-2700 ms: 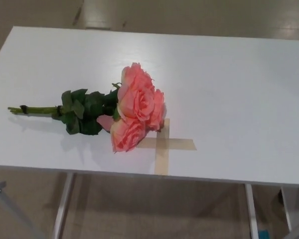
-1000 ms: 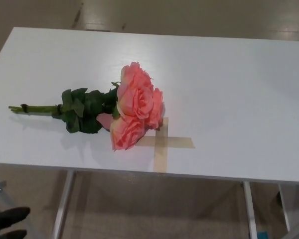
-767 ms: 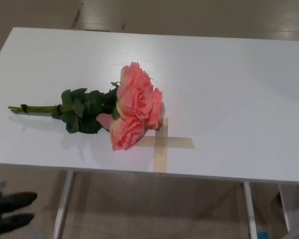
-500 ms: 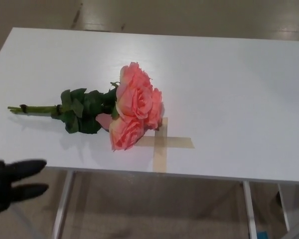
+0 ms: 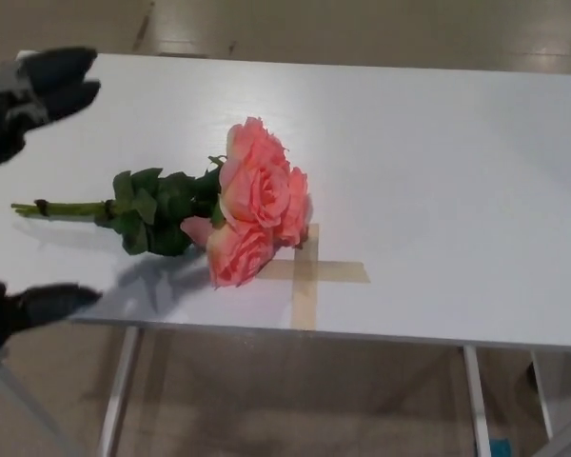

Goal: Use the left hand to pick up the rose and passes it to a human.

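A bunch of pink roses (image 5: pixel 257 202) lies on its side on the white table (image 5: pixel 438 171). Its green leaves (image 5: pixel 157 217) and thin stem (image 5: pixel 67 207) point toward the table's left end. My left hand (image 5: pixel 27 88) comes in at the left edge, open and spread wide. Its two fingers (image 5: pixel 59 74) are over the far-left part of the table, beyond the stem. Its thumb (image 5: pixel 46 303) hovers at the table's front edge, on the near side of the stem. The hand touches nothing. My right hand does not show.
A cross of tan tape (image 5: pixel 309 271) is stuck to the table, partly under the blooms. The table's front edge runs along the bottom, with its metal legs (image 5: pixel 117 400) and the floor below.
My left hand has risen from below the table's front-left corner to over the table's left end and spread wider. The roses have not moved.
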Controlling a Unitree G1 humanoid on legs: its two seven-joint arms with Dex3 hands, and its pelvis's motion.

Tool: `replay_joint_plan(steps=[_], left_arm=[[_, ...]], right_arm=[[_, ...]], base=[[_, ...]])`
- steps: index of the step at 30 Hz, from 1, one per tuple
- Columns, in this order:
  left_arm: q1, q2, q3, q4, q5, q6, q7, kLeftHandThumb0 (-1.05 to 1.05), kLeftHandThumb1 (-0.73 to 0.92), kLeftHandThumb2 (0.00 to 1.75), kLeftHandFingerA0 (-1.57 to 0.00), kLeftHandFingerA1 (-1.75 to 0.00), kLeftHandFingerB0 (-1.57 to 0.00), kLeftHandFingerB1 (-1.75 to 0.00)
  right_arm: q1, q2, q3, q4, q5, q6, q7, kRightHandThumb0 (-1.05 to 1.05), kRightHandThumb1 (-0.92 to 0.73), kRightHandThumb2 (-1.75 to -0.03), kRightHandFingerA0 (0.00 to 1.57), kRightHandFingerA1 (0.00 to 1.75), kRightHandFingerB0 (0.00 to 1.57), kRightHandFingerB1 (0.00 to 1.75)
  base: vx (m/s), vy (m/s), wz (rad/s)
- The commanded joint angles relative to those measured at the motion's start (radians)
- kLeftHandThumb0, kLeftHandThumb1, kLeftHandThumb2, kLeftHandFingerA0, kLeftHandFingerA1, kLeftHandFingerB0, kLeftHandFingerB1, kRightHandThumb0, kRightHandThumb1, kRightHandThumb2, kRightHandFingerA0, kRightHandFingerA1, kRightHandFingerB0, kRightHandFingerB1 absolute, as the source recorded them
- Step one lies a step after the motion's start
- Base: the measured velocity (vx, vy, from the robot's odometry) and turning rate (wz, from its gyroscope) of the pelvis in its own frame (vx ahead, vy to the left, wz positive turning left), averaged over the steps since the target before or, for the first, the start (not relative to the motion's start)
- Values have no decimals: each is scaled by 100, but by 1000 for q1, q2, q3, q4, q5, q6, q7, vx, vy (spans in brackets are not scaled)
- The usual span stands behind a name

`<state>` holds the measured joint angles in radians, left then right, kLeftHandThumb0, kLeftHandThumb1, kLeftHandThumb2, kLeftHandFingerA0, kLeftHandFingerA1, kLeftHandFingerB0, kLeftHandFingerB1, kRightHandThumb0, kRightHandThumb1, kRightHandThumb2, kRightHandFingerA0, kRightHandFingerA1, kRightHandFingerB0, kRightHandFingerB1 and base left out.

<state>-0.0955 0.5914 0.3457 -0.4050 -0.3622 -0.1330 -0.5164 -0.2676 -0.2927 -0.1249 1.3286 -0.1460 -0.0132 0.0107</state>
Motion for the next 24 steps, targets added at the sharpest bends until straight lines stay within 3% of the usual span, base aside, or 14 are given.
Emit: replay_joint_plan(steps=[1,2,3,6,7,11,18,24], left_arm=[[-223,81,-159,275,417,-63,120,-34,16,81,0,-48,0,-47],[-264,83,-192,339,456,-73,137,-34,16,81,0,-48,0,-47],[-310,85,-229,412,500,-84,161,-71,48,55,-12,-27,-12,-28],[-336,89,-250,456,520,-99,178,-71,48,55,-12,-27,-12,-28],[-370,85,-284,502,548,-79,191,-64,40,81,-4,-28,-4,-32],[-498,73,-399,656,636,7,221,-63,38,80,-3,-24,-3,-29],[-640,78,-618,895,863,45,308,-65,42,79,-7,-20,-7,-26],[-721,48,-749,1018,942,66,341,-64,42,77,-8,-19,-8,-27]], right_arm=[[3,-7,-4,7,11,-2,1,-35,-62,-58,66,46,56,43],[2,-8,-5,8,12,-1,3,-35,-62,-58,66,46,55,42],[3,-9,-7,8,13,-1,3,-35,-62,-58,66,46,55,42],[3,-9,-7,8,14,-1,3,-35,-62,-58,66,46,55,42],[5,-8,-7,8,14,-1,2,-35,-62,-58,66,46,53,42],[-4,-8,-6,7,12,1,-1,-35,-62,-58,66,46,54,42],[0,-4,-2,8,8,-2,-4,-35,-62,-58,67,46,54,42],[3,-8,-1,8,8,-2,-1,-35,-62,-58,67,46,55,42]], base=[[0,0,0],[0,0,0],[0,0,0],[0,0,0],[0,0,0],[0,0,0],[0,0,0],[0,0,0]])
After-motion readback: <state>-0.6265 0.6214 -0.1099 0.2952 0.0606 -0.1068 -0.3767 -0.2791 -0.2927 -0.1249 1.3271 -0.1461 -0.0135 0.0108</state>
